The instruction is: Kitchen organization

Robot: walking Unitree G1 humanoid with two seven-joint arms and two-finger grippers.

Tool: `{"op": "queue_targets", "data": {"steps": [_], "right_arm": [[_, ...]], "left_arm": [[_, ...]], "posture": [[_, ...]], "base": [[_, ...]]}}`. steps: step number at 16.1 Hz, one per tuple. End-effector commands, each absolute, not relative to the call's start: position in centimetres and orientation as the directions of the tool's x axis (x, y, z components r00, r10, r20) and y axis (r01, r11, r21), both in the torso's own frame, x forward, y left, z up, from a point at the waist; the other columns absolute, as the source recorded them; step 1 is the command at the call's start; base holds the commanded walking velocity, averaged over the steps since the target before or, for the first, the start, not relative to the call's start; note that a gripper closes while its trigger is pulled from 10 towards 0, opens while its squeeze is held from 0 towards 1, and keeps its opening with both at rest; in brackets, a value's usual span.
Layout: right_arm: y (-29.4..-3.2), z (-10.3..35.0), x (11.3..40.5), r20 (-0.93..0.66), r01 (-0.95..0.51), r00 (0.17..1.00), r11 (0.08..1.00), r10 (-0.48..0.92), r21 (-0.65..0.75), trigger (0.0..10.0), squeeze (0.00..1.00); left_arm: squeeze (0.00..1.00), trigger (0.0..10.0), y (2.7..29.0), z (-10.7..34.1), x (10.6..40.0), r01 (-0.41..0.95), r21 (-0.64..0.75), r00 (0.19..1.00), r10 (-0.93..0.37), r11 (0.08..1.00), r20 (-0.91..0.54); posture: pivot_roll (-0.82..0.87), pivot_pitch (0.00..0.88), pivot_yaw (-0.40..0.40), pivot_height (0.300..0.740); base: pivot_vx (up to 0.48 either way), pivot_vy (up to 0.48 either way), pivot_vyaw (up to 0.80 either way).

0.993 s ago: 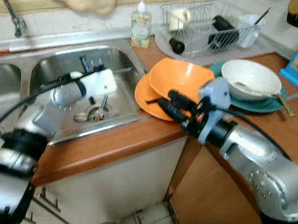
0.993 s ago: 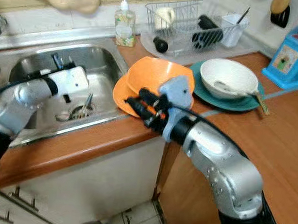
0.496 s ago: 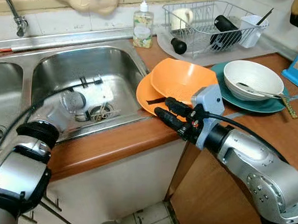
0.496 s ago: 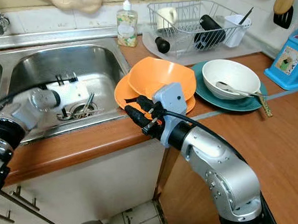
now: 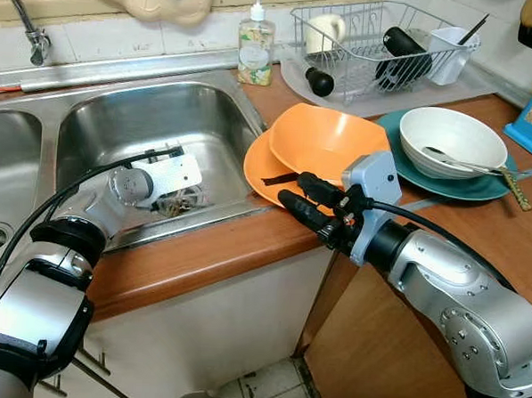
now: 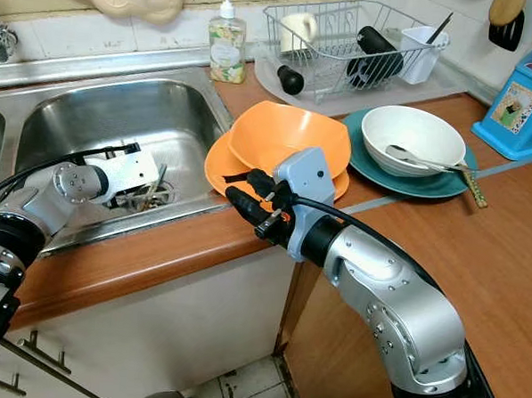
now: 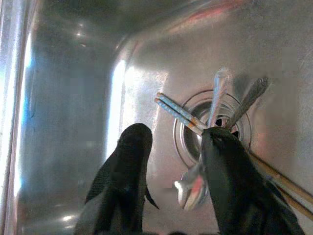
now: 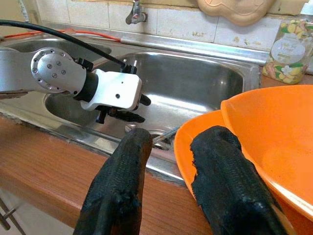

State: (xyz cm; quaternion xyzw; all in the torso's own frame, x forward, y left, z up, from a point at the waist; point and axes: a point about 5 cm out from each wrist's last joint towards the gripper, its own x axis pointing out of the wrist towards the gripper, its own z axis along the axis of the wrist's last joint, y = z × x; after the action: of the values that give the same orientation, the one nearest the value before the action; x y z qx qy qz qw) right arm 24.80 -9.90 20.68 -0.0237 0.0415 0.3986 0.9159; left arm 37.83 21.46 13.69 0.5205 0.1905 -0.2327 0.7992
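Several pieces of cutlery lie over the sink drain [image 7: 195, 139]: two spoons [image 7: 218, 85] and a pair of chopsticks [image 7: 175, 109]. My left gripper [image 7: 173, 134] is down in the steel sink [image 5: 154, 113], open, with one finger over the cutlery's handles. An orange bowl [image 5: 327, 140] sits on an orange plate [image 5: 257, 167] on the counter beside the sink. My right gripper [image 5: 295, 187] is open at the plate's near rim, one finger [image 8: 217, 161] against the plate edge and the other over the counter.
A white bowl [image 5: 448, 137] with a spoon sits on a teal plate [image 5: 467, 187] at the right. A dish rack [image 5: 381, 45] with a mug and dark items stands behind, next to a soap bottle [image 5: 253, 51]. The wooden counter edge [image 5: 209, 254] runs in front.
My left arm has dropped from above the sink into the basin and its wrist has turned over the drain. The right gripper has stayed at the orange plate. The camera shifted slightly.
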Motion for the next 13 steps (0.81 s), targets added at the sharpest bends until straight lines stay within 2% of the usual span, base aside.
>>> {"op": "queue_targets", "data": {"steps": [1,13], "right_arm": [[-9.96,20.69,24.60,-0.094,-0.733,0.678,0.680,0.729,-0.013,10.0,0.00],[-9.99,20.73,24.65,-0.092,-0.728,0.684,0.686,0.724,-0.013,10.0,0.00]], "left_arm": [[1.00,10.0,21.30,14.21,38.11,0.560,0.750,0.827,-0.177,0.351,-0.534],[1.00,10.0,21.51,14.31,38.16,0.548,0.758,0.835,-0.173,0.353,-0.523]], "posture": [[-0.07,0.000,0.050,0.740],[-0.07,0.000,0.049,0.740]], "base": [[0.000,0.000,0.00],[0.000,0.000,0.00]]}}
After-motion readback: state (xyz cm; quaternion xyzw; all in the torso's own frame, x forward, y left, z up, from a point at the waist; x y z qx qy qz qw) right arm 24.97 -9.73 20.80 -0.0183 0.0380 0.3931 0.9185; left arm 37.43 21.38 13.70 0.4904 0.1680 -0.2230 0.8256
